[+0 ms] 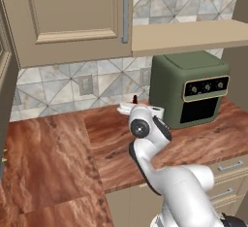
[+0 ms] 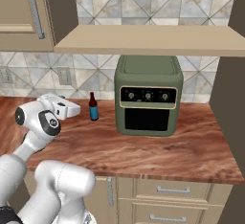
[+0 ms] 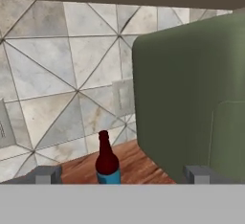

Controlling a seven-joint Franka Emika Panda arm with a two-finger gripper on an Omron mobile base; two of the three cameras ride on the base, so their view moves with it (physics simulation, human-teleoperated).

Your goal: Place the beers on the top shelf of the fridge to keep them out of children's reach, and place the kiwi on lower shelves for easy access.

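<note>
maroon beer (image 3: 107,162) stands upright on the desk (image 2: 158,151) just left of the green oven (image 2: 148,95), near the backsplash. gripper (image 3: 122,174) wide open, holding nothing, aimed level at it; bottle straight ahead, long axis vertical.

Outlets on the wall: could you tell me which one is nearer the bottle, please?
The outlet just left of the bottle; the other sits much farther left.
</note>
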